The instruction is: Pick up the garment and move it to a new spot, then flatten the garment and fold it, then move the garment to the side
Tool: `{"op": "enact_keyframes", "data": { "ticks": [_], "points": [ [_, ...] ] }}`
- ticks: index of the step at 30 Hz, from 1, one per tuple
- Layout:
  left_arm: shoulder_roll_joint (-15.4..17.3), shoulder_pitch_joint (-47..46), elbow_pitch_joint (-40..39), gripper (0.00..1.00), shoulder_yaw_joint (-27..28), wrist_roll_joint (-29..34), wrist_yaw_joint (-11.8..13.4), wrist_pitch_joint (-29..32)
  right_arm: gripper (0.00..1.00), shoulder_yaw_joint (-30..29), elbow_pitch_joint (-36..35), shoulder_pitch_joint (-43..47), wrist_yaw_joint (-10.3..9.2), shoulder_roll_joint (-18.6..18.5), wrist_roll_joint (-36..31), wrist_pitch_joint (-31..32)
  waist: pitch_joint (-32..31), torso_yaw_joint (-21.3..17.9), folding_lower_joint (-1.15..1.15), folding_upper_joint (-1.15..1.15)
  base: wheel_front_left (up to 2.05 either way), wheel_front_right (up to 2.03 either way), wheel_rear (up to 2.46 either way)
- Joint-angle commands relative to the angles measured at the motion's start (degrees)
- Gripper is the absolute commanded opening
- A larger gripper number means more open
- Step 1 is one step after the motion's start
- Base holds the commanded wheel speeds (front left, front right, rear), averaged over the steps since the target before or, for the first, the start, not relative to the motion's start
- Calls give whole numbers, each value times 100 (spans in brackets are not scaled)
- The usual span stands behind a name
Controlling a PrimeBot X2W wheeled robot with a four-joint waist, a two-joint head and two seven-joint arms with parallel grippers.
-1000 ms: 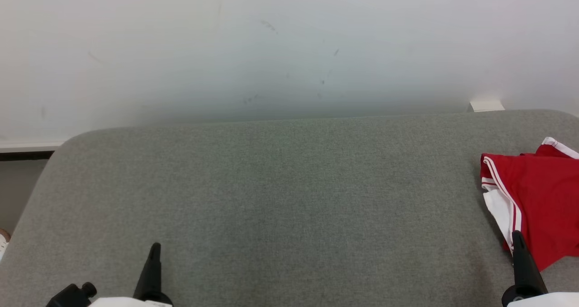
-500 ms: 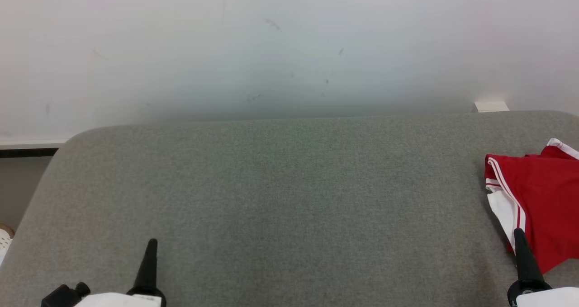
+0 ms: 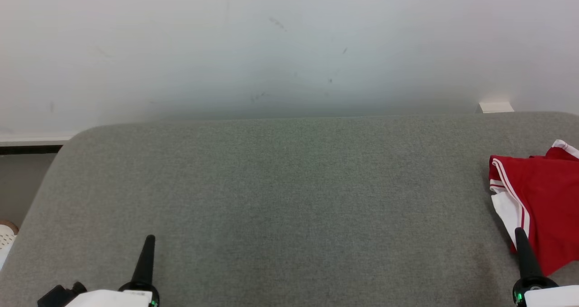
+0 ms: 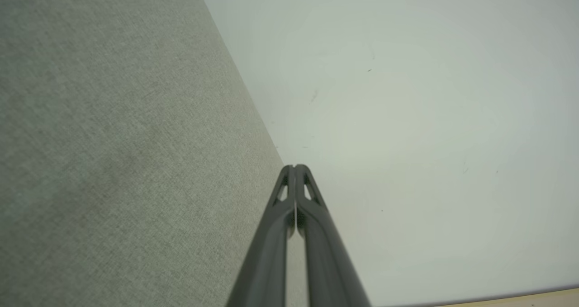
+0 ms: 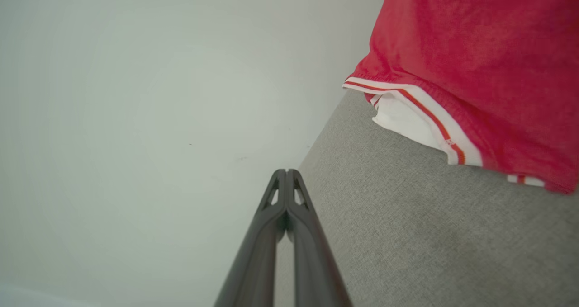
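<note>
Right pincer (image 3: 520, 233) beside red, white-trimmed garment (image 3: 543, 194)

The left gripper (image 3: 148, 243) and right gripper (image 3: 520, 233) each pointed forward, low at either side, fingers (image 4: 312, 198) pressed together.

Open grey surface (image 3: 280, 194) from left edge to red garment (image 3: 543, 194) at far right, white wall (image 3: 289, 49) behind.

Beneath and ahead of the fingers (image 3: 145, 262) spreads a grey fabric surface (image 3: 289, 194), ending beyond their tips at a pale, faintly scuffed wall (image 3: 289, 49).
</note>
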Motion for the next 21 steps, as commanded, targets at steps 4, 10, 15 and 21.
{"op": "enact_keyframes", "data": {
  "ticks": [4, 10, 15, 21],
  "points": [
    [42, -101, -49, 0, 63, -335, -32, 93, 0, -64, -3, -140, -7, 1, 311, 93, 5, 21, 0, 0, 0, 0, 0],
    [44, -120, -47, 0, 87, -601, -36, 155, 0, -97, 13, -156, -7, 18, 540, 161, 10, 43, 0, 0, 0, 0, 0],
    [46, -133, -45, 0, 113, -836, -40, 225, 0, -132, 26, -179, -8, 36, 746, 231, 15, 64, 0, 0, 0, 0, 0],
    [48, -155, -41, 0, 145, -1105, -44, 304, 0, -170, 43, -208, -8, 58, 993, 311, 21, 90, 0, 0, 0, 0, 0]
  ]
}}
